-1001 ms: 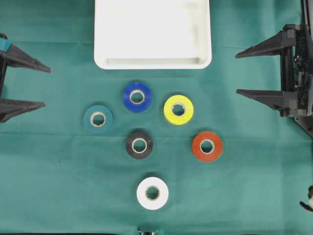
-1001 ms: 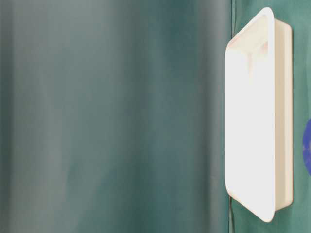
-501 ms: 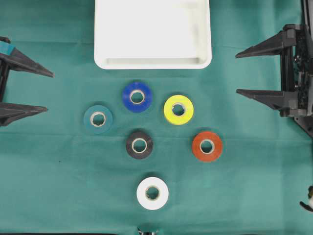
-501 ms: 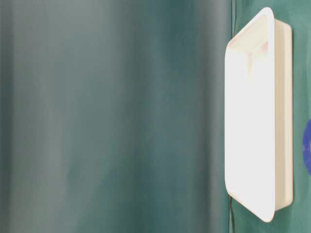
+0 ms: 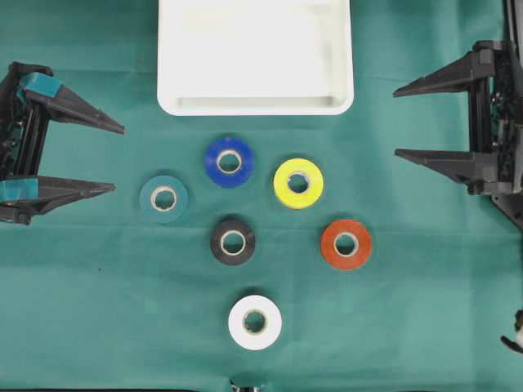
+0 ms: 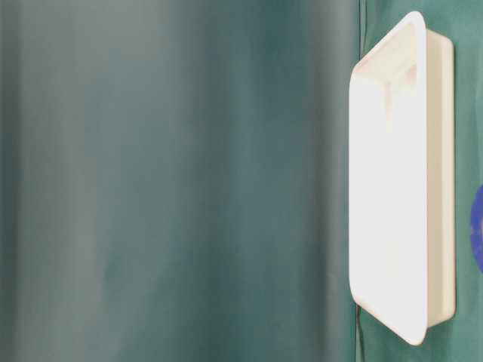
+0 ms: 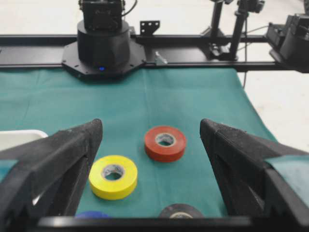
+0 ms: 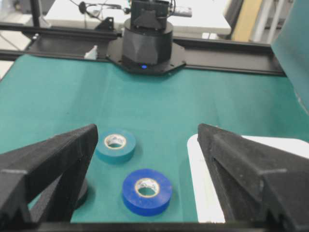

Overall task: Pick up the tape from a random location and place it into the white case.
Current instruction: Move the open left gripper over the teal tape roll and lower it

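Several tape rolls lie flat on the green cloth: blue (image 5: 215, 162), yellow (image 5: 283, 184), teal (image 5: 149, 200), black (image 5: 219, 243), red (image 5: 331, 245) and white (image 5: 240, 323). The white case (image 5: 255, 106) sits at the top centre and holds nothing. My left gripper (image 5: 119, 158) is open at the left, just short of the teal roll. Its wrist view frames the yellow roll (image 7: 126, 180) and red roll (image 7: 179, 145) between the fingers. At the far right my right gripper (image 5: 395, 122) is open, and its wrist view shows the blue roll (image 8: 163, 194) and teal roll (image 8: 126, 149).
The table-level view shows the white case (image 6: 392, 173) and a sliver of the blue roll (image 6: 478, 237). Black arm bases (image 7: 104, 43) (image 8: 147, 46) and a rail stand at the cloth's ends. Green cloth (image 5: 98, 310) covers the table.
My left gripper has moved right, further into the overhead view and toward the teal roll, still open. The right gripper and all rolls have not moved.
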